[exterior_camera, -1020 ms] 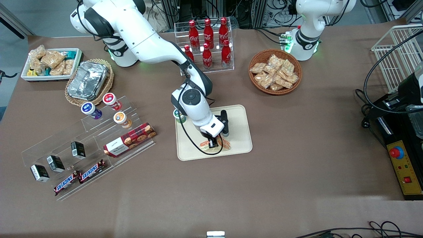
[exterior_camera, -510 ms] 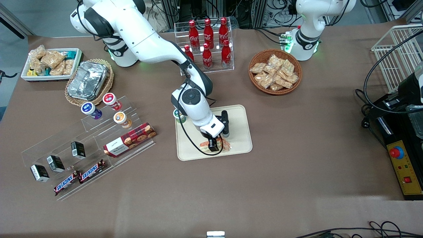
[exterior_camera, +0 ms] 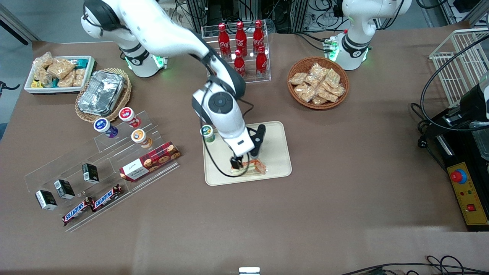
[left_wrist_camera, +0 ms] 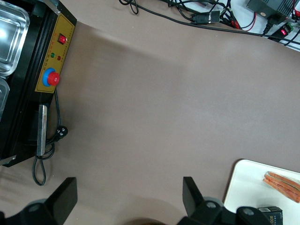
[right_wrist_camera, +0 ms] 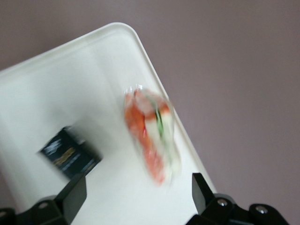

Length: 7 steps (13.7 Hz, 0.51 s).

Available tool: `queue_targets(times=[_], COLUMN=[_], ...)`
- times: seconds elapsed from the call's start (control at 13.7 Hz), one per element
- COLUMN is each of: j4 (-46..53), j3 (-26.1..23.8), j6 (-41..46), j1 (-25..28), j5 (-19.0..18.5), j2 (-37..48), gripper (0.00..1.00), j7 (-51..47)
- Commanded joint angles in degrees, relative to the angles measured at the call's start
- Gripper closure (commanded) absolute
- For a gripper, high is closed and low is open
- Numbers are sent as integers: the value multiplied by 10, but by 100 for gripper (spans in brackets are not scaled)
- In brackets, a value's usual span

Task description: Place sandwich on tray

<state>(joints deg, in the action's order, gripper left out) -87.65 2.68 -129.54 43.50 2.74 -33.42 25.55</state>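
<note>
Right wrist view: gripper (right_wrist_camera: 136, 197) spread open above sandwich (right_wrist_camera: 151, 133), which lies free on tray (right_wrist_camera: 56, 93). Wrap likely slick, bread soft. Any regrip: light pinch across wedge faces.

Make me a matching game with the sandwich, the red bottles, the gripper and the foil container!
Things:
1. sandwich
2. red bottles
3. gripper
4. foil container

Places:
A. in a flat wicker basket
B. just above the sandwich, fingers open
C. lying on the tray
D. standing in a clear rack

Pairs: 1-C, 2-D, 3-B, 4-A
</note>
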Motion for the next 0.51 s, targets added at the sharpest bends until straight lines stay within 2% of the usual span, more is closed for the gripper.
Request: queue_targets(times=[0.0, 0.15, 0.44], j4=[-17, -16, -16], j3=[11, 46, 167], j6=[107, 161, 212], j1=[-17, -29, -30], j5=[-1, -3, -3], j2=[81, 123, 164], gripper=[0, 0, 0], j7=[-79, -82, -112])
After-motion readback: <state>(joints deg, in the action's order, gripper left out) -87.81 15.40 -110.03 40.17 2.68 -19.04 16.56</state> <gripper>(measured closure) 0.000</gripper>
